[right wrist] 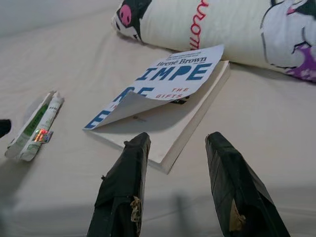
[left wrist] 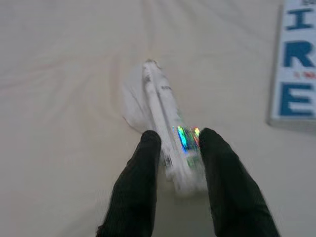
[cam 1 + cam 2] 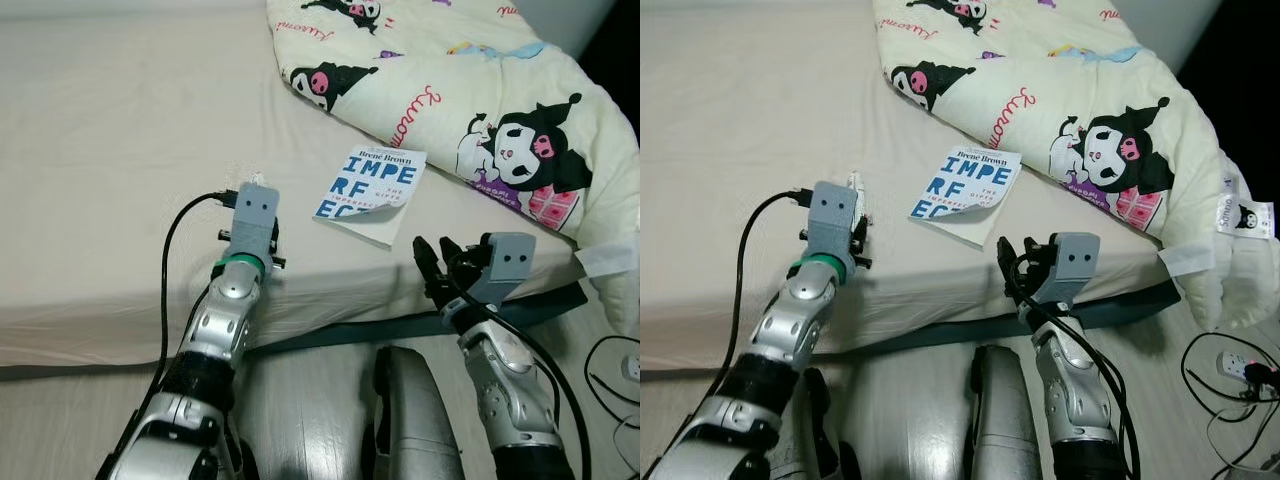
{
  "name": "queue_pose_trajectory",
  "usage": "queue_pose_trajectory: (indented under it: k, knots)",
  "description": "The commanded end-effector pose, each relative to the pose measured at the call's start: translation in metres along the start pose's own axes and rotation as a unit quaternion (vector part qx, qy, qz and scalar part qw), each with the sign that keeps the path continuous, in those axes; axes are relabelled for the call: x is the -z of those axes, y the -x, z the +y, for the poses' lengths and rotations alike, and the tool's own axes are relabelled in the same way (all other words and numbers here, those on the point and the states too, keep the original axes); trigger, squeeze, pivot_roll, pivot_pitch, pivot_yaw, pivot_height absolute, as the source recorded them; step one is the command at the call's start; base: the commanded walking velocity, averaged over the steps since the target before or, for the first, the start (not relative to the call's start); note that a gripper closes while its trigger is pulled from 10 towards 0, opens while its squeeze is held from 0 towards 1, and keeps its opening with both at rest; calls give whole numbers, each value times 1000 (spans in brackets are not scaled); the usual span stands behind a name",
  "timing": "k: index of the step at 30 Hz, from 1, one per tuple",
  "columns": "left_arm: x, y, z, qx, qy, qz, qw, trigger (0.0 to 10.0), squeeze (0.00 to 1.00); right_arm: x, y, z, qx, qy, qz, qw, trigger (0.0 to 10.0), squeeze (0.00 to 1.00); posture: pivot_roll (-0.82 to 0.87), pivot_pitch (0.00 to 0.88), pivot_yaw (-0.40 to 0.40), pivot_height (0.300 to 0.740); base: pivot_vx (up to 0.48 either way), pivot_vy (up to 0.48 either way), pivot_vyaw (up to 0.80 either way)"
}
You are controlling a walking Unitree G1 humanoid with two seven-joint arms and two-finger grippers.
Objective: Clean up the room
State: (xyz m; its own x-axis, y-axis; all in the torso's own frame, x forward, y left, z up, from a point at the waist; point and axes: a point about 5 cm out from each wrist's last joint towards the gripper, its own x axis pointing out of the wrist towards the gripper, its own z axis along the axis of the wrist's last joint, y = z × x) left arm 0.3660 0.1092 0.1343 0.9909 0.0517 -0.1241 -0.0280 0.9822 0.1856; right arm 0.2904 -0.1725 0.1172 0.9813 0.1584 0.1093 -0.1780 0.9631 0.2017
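Pick-up step: left pincer (image 2: 180, 148) straddles the white wrapper (image 2: 165, 123) on the bed (image 3: 110, 120), fingers apart, left of the book (image 3: 372, 193); next, close. Right pincer (image 1: 180, 163) open before the book

- Left arm (image 3: 215, 330): silver metal shell, green ring behind a grey camera box with two dark screw holes.
- Black cable (image 3: 170, 260) loops back from that box.
- Right arm (image 3: 505, 375): silver too, same grey box (image 3: 510, 260), long black fingers (image 1: 126, 190).
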Motion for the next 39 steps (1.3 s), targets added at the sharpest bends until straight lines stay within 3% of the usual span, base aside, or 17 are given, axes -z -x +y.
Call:
queue_pose_trajectory:
  k: [1,10,17,18,19,20,21,22,26,27,34,35,36,37,38,39]
  knots:
    - [9,1,-1,-5,2,14,1000,10000,1000,4,4,-3,4,3,10,1000,10000,0,-122,102,46,497,0,0,0]
    - [-10,-16,-10,-25,-9,6,1000,10000,1000,1,10,3,1,4,8,1000,10000,0,-161,151,62,497,0,0,0]
    - [-14,-24,4,-76,-24,4,997,10000,1000,-6,23,6,7,4,1,1000,10000,0,-201,209,75,497,0,0,0]
    - [-14,-25,7,-82,-23,9,996,10000,886,-7,26,5,9,4,1,1000,10000,0,-207,223,74,497,0,0,0]
    - [-14,-25,7,-82,-23,9,996,10000,886,-7,26,5,9,4,1,1000,10000,0,-207,223,74,497,0,0,0]
    - [-13,-26,10,-86,-19,14,996,10000,714,-8,29,5,11,4,2,1000,10000,0,-210,230,74,497,0,0,0]
    - [-13,-26,10,-86,-19,14,996,10000,714,-8,29,5,11,4,2,1000,10000,0,-210,230,74,497,0,0,0]
    - [-11,-26,12,-91,-11,22,996,10000,0,-9,32,6,12,4,5,1000,10000,0,-218,252,72,497,0,0,0]
    - [-8,-26,14,-94,-3,30,995,10000,0,-10,35,7,12,4,7,1000,10000,0,-226,268,72,497,0,0,0]
    - [-1,-26,14,-99,16,50,994,10000,0,-13,40,10,12,4,9,1000,10000,0,-249,302,73,497,0,0,0]
    - [1,-26,13,-105,23,57,993,10000,0,-17,48,14,17,1,13,1000,10000,0,-265,329,77,497,0,0,0]
    - [0,-26,13,-104,26,57,993,7725,0,-17,51,14,19,0,15,1000,10000,0,-272,342,80,497,0,0,0]
    - [0,-26,13,-104,26,57,993,7725,0,-17,51,14,19,0,15,1000,10000,0,-272,342,80,497,0,0,0]
    - [-1,-27,13,-102,34,57,993,4941,0,-17,55,14,22,-1,18,1000,10000,0,-276,353,83,497,0,0,0]
    - [-1,-27,13,-102,34,57,993,4941,0,-17,55,14,22,-1,18,1000,10000,0,-276,353,83,497,0,0,0]
    - [-4,-28,13,-100,46,52,993,0,0,-16,58,15,25,-3,22,999,10000,0,-276,359,83,497,0,0,0]
